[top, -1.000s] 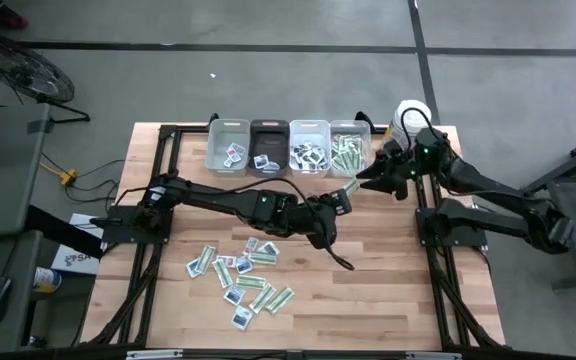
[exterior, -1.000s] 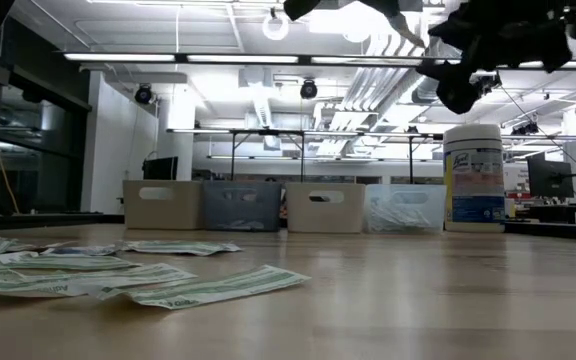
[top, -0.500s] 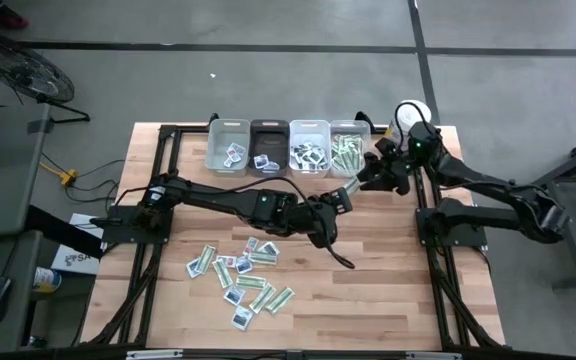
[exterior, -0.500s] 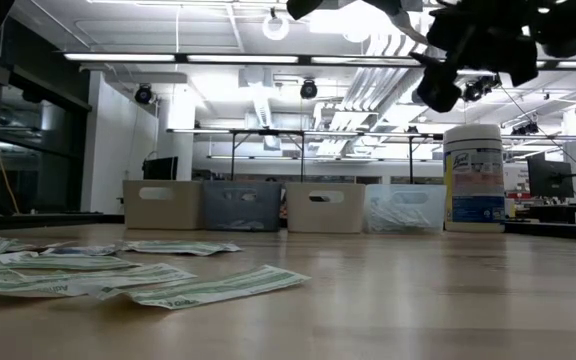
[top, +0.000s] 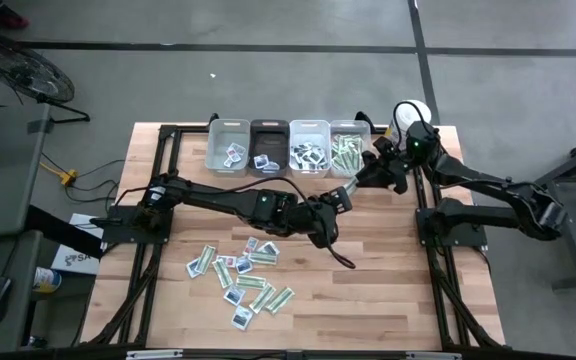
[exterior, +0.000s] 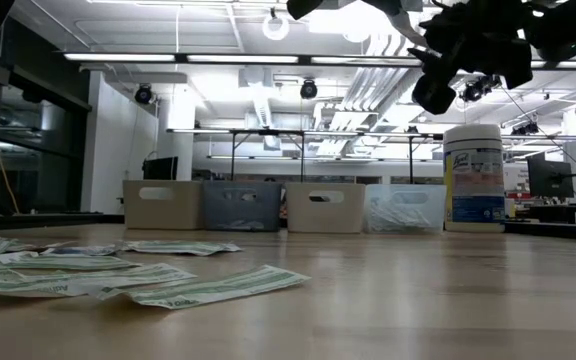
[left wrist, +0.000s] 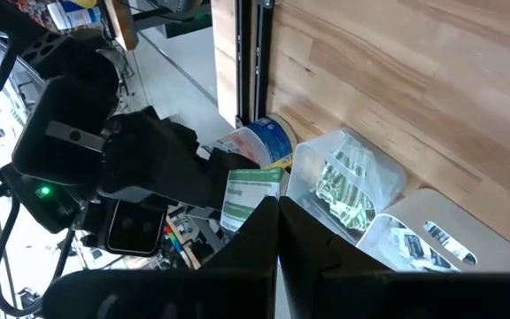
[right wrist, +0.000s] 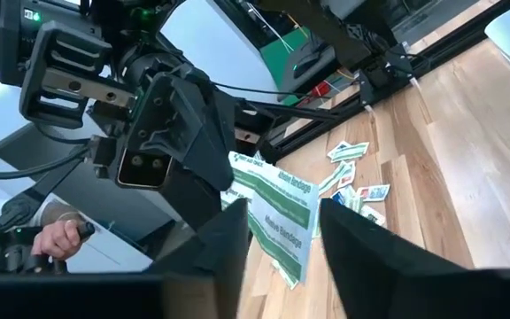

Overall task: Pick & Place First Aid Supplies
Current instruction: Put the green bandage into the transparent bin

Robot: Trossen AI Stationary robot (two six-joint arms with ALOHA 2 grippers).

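A scatter of packets [top: 240,274] is seen on the near-left part of the table [top: 388,290], apart from both arms. Mid-table, a green-and-white strip [top: 346,189] is pinched in the clamped left gripper [top: 344,194] & held up off the wood. The right gripper [top: 360,178] is set around the strip's other end, fingers [right wrist: 352,239] narrowed either side; contact can't be told. Behind, 4 bins [top: 288,147] w/ sorted packets & a canister [top: 409,113] are lined along the far edge.

Four bins [top: 290,147] along table [top: 388,300] far edge; white canister [exterior: 473,178] beside them.
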